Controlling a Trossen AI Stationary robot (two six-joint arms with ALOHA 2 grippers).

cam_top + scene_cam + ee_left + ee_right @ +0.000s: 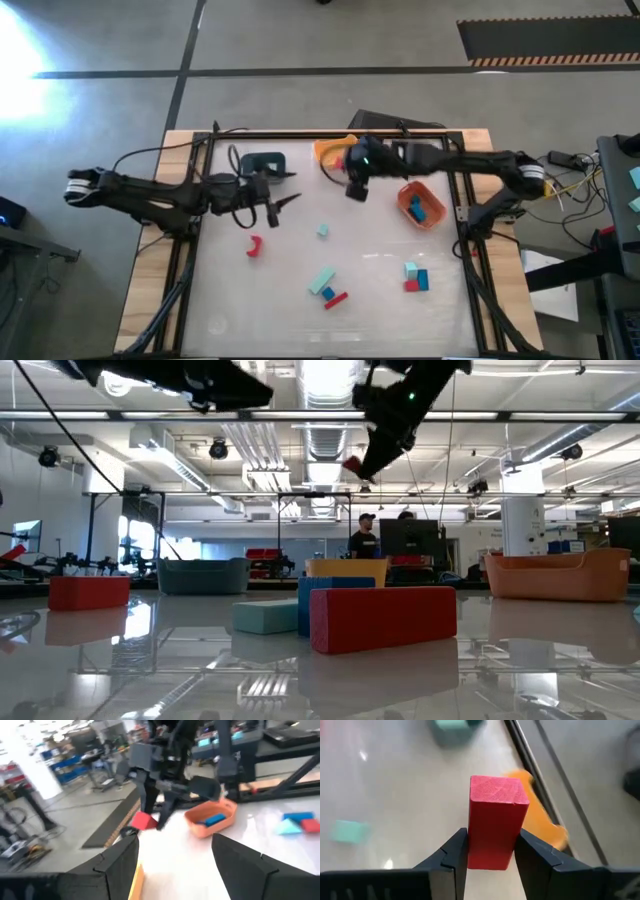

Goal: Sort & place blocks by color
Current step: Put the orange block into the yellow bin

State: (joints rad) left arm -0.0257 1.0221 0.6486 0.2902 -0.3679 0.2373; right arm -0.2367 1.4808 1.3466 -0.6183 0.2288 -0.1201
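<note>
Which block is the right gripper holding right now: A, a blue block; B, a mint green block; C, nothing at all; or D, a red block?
D: in the right wrist view the right gripper has its two dark fingers pressed against the sides of a red block, held up off the table.

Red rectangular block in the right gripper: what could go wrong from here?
1. The red rectangular block is pinched only at its lower end by the right gripper; it could tip or slip out in transit.
2. The open left gripper is close by, so the arms might collide.
</note>
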